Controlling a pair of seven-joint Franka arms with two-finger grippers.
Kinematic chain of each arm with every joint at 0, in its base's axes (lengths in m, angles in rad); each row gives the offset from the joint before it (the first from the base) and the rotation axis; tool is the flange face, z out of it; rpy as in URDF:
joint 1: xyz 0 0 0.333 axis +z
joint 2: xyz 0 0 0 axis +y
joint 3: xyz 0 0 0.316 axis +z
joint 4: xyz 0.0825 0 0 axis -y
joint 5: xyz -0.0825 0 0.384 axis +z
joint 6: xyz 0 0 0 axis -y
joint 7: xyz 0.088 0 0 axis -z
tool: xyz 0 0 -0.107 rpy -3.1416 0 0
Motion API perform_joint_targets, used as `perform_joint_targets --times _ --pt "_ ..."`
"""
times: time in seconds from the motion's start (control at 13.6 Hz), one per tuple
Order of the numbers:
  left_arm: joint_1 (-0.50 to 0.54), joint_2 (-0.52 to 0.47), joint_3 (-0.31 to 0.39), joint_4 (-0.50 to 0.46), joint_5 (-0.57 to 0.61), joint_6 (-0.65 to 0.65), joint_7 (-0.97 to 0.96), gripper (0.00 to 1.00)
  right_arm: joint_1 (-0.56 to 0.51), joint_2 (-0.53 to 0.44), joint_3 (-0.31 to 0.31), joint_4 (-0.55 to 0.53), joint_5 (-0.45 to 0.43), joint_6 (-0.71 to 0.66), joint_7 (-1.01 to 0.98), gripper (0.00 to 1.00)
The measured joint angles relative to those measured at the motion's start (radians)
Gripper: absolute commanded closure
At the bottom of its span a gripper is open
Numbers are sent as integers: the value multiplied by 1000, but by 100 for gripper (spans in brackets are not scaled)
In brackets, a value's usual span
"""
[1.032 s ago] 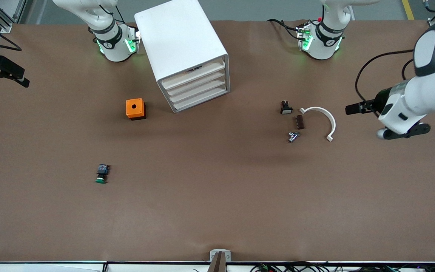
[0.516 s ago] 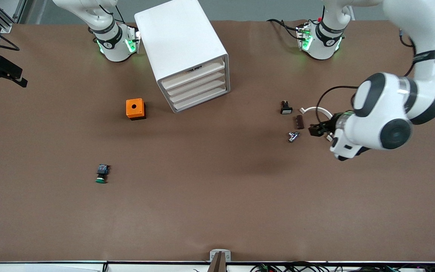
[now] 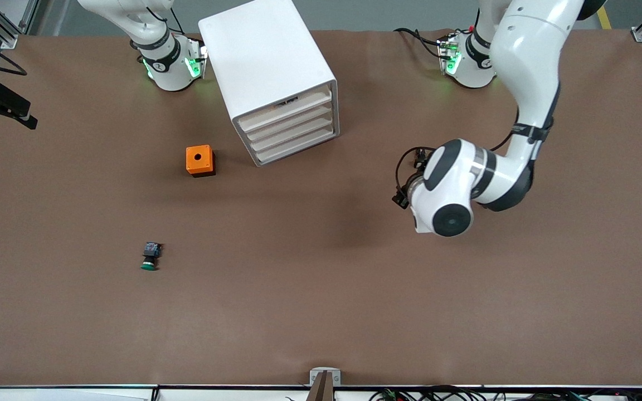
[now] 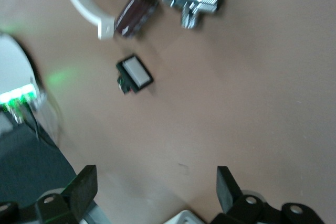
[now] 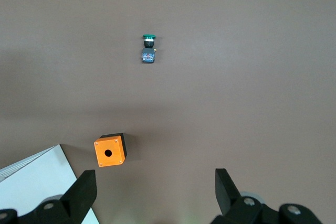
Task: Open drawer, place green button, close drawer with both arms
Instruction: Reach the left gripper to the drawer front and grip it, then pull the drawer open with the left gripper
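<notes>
Front view: the button (image 3: 150, 257) lies on its side on the table (image 3: 321, 289), long axis running toward the camera, green cap nearest it. The cabinet (image 3: 273, 78) has every drawer (image 3: 294, 135) shut. The left arm has swung in from the table's end, so its gripper (image 3: 404, 192) now hangs over the small parts.

Left wrist view: left gripper (image 4: 156, 187) fingers spread, empty, above a white-faced piece (image 4: 135, 74).

Right wrist view: right gripper (image 5: 155, 190) spread, empty, over button (image 5: 148, 48) and orange box (image 5: 109, 150).
</notes>
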Motion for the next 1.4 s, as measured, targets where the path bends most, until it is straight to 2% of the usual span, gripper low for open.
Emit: perform_joint_targets --times 0.15,0.22,0.29,0.59,0.74,0.88,1.18,1.4 --pt "-50 51 0 8 -66 1 -117 2 0 0 0 0 0 0 0 0" --pt "-70 75 1 10 -124 8 -170 10 0 0 0 0 0 0 0 0" --pt "-83 96 1 12 -196 18 -226 13 0 0 0 0 0 0 0 0" --pt "-112 169 1 17 -418 39 -434 14 0 0 0 -1 0 -4 0 0" --pt "-139 201 1 18 -516 67 -540 27 0 0 0 -1 0 -4 0 0" --pt "-172 226 1 19 -609 117 -653 31 0 0 0 -1 0 -8 0 0" --pt "-215 239 1 23 -722 133 -775 38 0 0 0 -2 -1 -13 0 0" --pt "-236 245 1 23 -763 133 -821 42 0 0 0 -2 -1 -15 0 0"
